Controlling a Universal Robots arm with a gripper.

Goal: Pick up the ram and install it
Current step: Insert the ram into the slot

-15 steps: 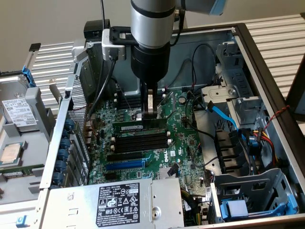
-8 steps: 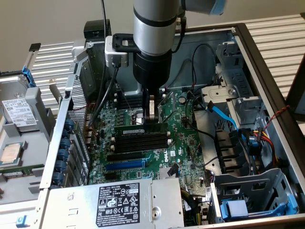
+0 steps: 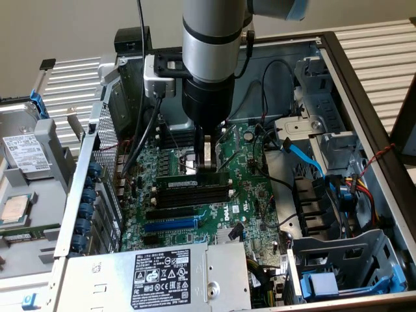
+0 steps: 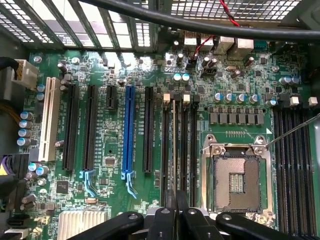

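- We see the tool [image 3: 207, 164] lowered into the open computer case [image 3: 338, 71], its fingers drawn narrow over the memory slots [image 3: 195, 192].
- We see the ram [image 3: 188, 184] seated in a slot at 6 o'clock from the tool, just above the blue expansion slot [image 3: 170, 225].

Plain beige wall [image 3: 65, 26] behind, white ribbed panels [image 3: 383, 58] beneath, even indoor light
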